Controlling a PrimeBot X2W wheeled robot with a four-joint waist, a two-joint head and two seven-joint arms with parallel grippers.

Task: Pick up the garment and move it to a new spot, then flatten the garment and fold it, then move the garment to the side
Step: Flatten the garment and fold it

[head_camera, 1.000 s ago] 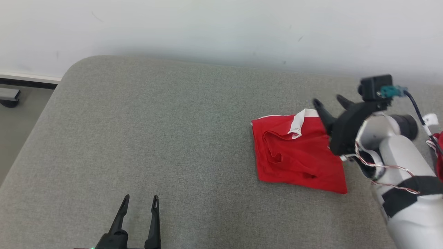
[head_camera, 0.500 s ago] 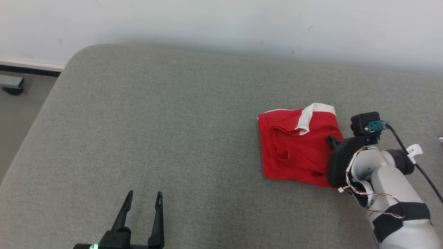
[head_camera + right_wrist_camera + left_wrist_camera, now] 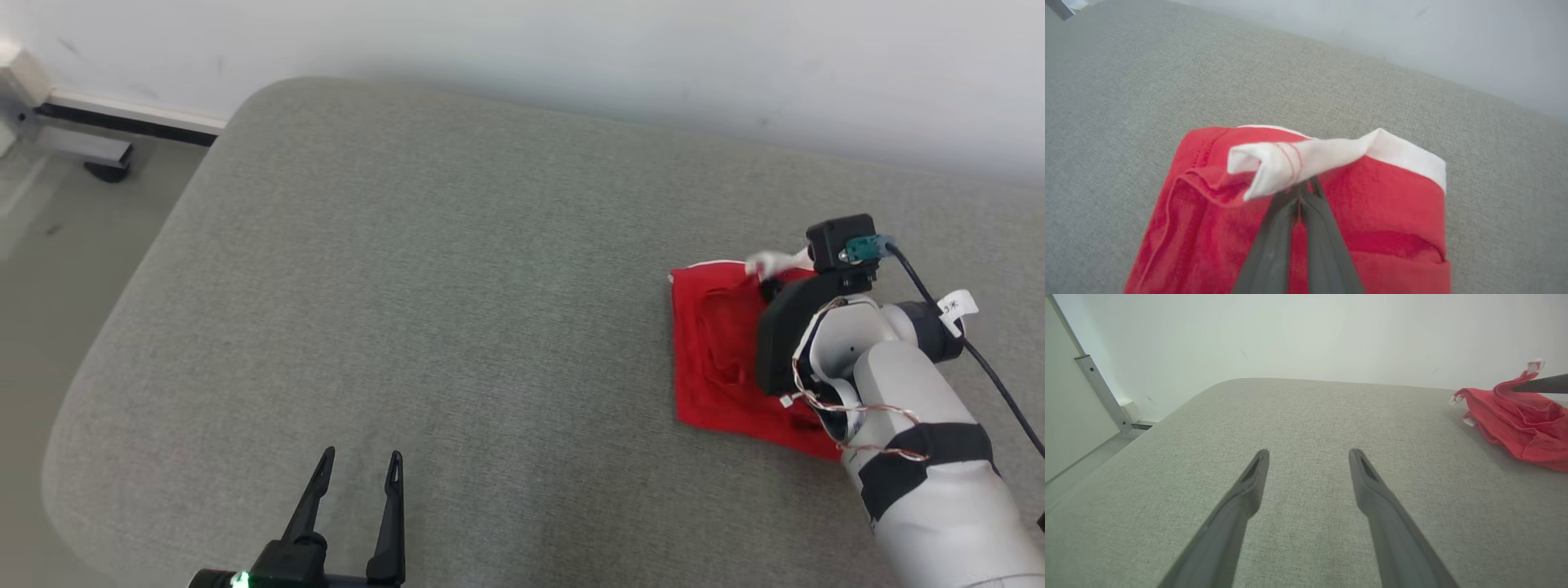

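**Right gripper pinches the red garment**

The red garment (image 3: 710, 359) lies on the right side of the grey bench (image 3: 449, 286), near the wall (image 3: 522, 49). It is bunched and folded over, not flat. It has a white band (image 3: 1306, 159) along its far edge, and one end of that band is curled over.

The right gripper (image 3: 767, 287) is down on the garment. In the right wrist view its two dark fingers (image 3: 1274, 245) are pressed close together, with red cloth caught between the tips, just under the curled white band. So the right gripper (image 3: 1300, 192) is clamped on the garment (image 3: 1392, 204). From the left wrist view the garment (image 3: 1515, 420) rises to a small peak where a dark finger of the right gripper (image 3: 1541, 384) meets it. The rest of the cloth rests on the bench.

The pale right arm (image 3: 914, 408) covers the near right part of the garment.

The left gripper (image 3: 362, 457) is at the near edge of the bench, well apart from the garment. Its fingers (image 3: 1249, 490) stand wide apart with nothing between them.

Left of the bench is the floor (image 3: 49, 286).
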